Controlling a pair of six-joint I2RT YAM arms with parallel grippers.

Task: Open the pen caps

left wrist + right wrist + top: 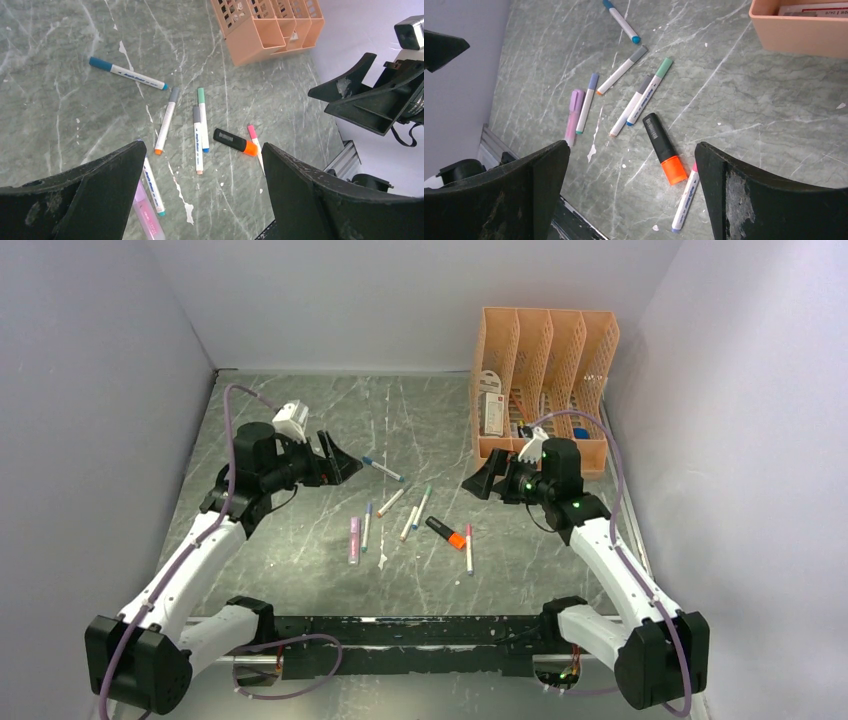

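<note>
Behind the pens (pixel 441 530), an orange rack (pixel 597 352) holds a packet (pixel 491 412).

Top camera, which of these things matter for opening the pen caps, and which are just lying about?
For the job: white pens, coloured caps, black marker, purple highlighter, left gripper, right gripper.
Just lying about: orange file rack, white packet inside it.

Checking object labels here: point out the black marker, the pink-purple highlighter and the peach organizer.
black marker (pixel 664 148): right wrist view, black barrel.
pink-purple highlighter (pixel 572 118): right wrist view, mid barrel.
peach organizer (pixel 497 345): top external view, leftmost wall.
</note>
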